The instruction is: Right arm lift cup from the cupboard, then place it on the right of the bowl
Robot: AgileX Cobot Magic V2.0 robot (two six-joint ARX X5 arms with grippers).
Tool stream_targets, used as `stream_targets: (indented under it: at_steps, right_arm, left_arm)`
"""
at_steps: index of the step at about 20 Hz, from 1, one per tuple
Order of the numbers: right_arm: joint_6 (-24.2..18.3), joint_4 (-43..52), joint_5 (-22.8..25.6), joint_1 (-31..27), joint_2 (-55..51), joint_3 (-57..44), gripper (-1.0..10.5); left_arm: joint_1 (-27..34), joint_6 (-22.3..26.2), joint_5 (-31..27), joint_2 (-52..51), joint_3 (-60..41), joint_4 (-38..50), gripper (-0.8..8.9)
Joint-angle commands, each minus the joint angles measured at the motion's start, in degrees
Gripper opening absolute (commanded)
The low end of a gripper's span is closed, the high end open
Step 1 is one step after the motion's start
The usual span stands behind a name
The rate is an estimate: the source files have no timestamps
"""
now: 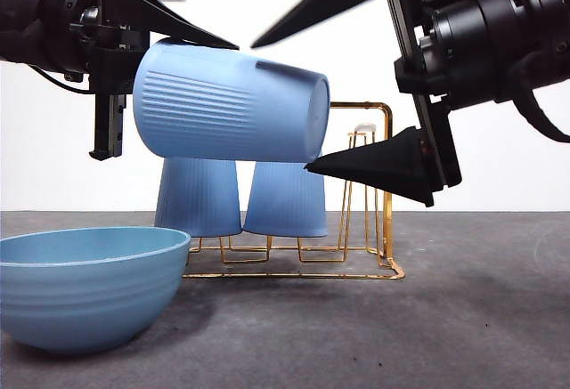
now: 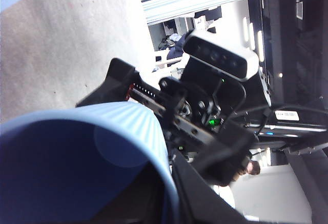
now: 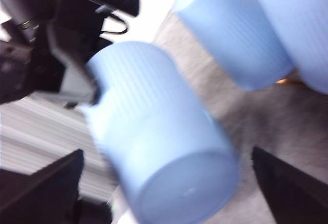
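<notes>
The right gripper [image 1: 280, 104] hung with its two black jaws spread wide, one above and one below the closed end of the cup [image 1: 232, 104], which lay on its side in the air over the middle of the desk [image 1: 445, 318]. The lower jaw's tip sat right at the edge of the cup's base; whether it touched could not be told. In the right wrist view the same gripper [image 3: 168, 151] showed a jaw on either side of the cup [image 3: 159, 142], with clear gaps between.

At the cup's open end the left gripper [image 1: 178, 37] pinched the rim, one finger lying along the outside of the wall. The left wrist view looked straight into the dark mouth of the cup [image 2: 77, 157], with that gripper [image 2: 177, 193] at its edge.

Below and behind the lifted cup, toward the desk's back edge, two more cups [image 1: 199, 198] stood upside down, side by side, in the gold wire rack [image 1: 383, 184].

The bowl [image 1: 89, 287] rested near the front left corner of the desk, just beside the rack's base and well below the held cup.
</notes>
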Motion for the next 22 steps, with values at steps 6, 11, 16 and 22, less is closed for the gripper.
stream_targets:
  at_steps: [6,11,16,22]
  right_arm:
    - [-4.0,-20.9,8.1,-3.8,-10.2,0.4,5.5]
    - [-6.0,-37.9,16.6,-4.0,-23.8,1.8,5.5]
    - [-11.6,-61.8,22.8,-4.0,-36.3,7.9,5.5]
    - [-16.9,-87.4,34.7,-4.0,-48.2,17.9,5.5]
  left_arm:
    - [-2.5,-1.3,-5.6,0.5,1.2,-2.4,0.09]
    - [-5.4,0.7,-12.9,0.5,6.3,-12.5,0.1]
    - [-10.8,14.8,-25.1,3.3,17.8,-35.9,0.1]
    - [-19.4,26.4,-40.7,13.7,34.9,-55.0,0.1]
